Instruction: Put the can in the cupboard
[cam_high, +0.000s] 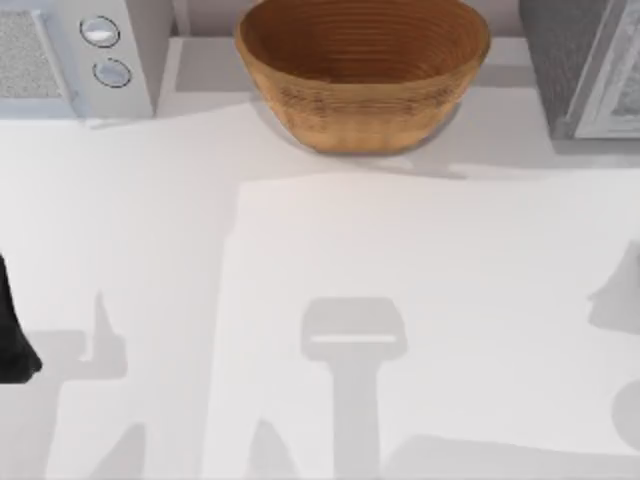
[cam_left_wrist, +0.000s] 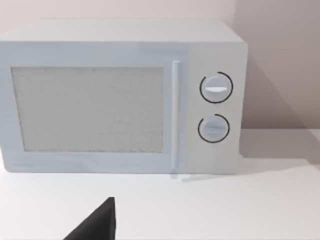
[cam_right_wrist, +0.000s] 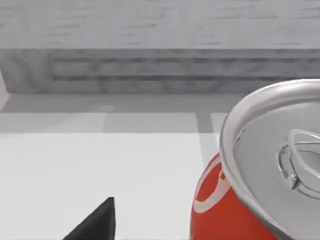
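Note:
The can is red with white lettering and a silver top with a pull tab. It looms very close in the right wrist view, beside a black part of my right gripper. Behind it, across a stretch of white table, runs the grey wood-grain front of the cupboard. From above, the cupboard stands at the table's back right corner. My left gripper is parked at the table's left edge, facing the microwave.
A white microwave with two round knobs stands at the back left. A brown woven basket sits at the back middle. The white table stretches between them and the front edge.

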